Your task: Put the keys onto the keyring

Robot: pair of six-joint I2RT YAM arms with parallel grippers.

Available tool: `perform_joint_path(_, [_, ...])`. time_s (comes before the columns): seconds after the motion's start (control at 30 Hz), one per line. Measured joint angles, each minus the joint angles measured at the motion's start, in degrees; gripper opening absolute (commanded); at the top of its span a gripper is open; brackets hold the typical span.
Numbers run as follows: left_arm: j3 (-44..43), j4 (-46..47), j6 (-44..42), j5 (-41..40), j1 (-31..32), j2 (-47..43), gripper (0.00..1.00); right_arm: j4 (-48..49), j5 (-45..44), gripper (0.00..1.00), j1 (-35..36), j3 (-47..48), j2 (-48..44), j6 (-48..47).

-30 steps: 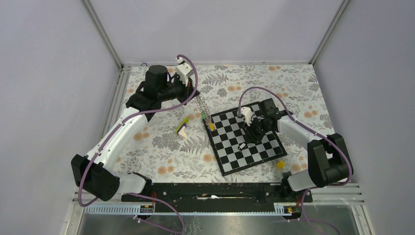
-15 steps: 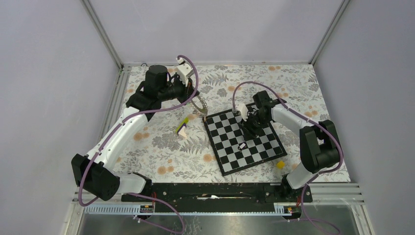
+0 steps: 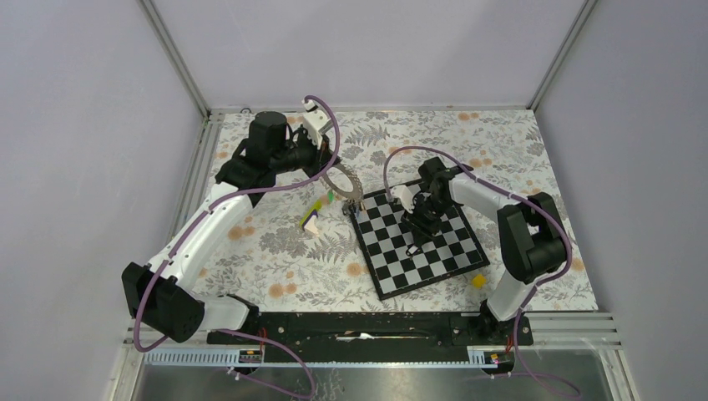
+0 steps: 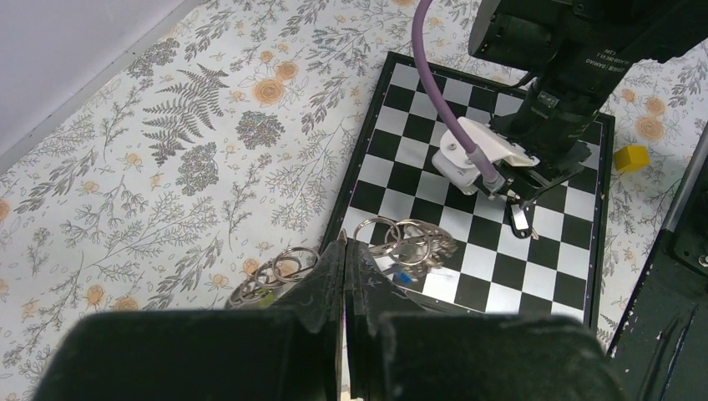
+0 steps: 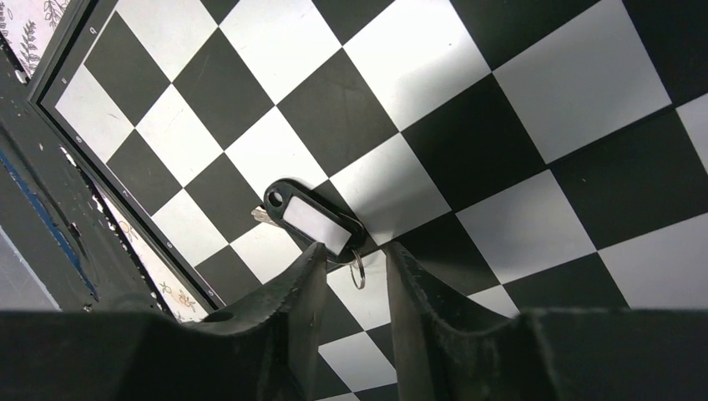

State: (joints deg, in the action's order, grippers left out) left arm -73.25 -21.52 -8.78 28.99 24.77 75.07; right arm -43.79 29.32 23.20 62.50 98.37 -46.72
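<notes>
Your right hand (image 5: 355,267) has swung in over the black key (image 5: 316,224) on the board (image 3: 434,263), half-open astride its end. Your left hand (image 4: 344,246) grips the raised keyring (image 3: 354,177). Close off-centre and the key may skid away.

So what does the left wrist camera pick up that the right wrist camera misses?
Only the left wrist view: the left gripper shut on the keyring, a yellow block, the flowered tablecloth, and the right gripper seen from outside. Only the right wrist view: a white label and a small ring up close, the ring lying between open jaws. Both: the chessboard and the black key that label and ring belong to.
</notes>
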Motion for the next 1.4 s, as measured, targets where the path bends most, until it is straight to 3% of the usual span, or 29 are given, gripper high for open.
perform_joint_path(0.27, [0.0, -1.2, -0.5, 0.0, 0.0, 0.0, 0.0, -1.7, -0.8, 0.17, 0.7, 1.0, 1.2, -0.5])
perform_joint_path(0.4, [0.0, -1.2, -0.6, -0.1, 0.0, 0.0, 0.0, -2.3, -1.3, 0.0, 0.8, 1.0, 1.2, -0.6])
perform_joint_path(0.63, [0.0, -1.4, -0.7, -0.5, 0.0, 0.0, 0.0, -2.1, -1.2, 0.0, 0.8, 1.4, 0.4, 1.2])
perform_joint_path(0.87, [0.0, -1.5, -0.6, -3.0, 0.0, 0.0, 0.0, -1.6, -4.0, 0.0, 0.8, 3.3, -7.7, 5.0])
perform_joint_path(1.1, [0.0, -0.9, 0.3, -6.6, 0.0, 0.0, 0.0, 5.7, -18.6, 0.0, 1.5, -0.4, -18.6, 6.8])
perform_joint_path(1.3, [0.0, -0.5, 1.8, -8.8, 0.0, 0.0, 0.0, 15.1, -35.1, 0.23, 11.8, -10.7, -22.0, 8.2])
perform_joint_path(1.4, [0.0, -0.1, 2.0, -9.3, 0.0, 0.0, 0.0, 15.6, -36.5, 0.36, 18.5, -14.5, -21.5, 9.3])
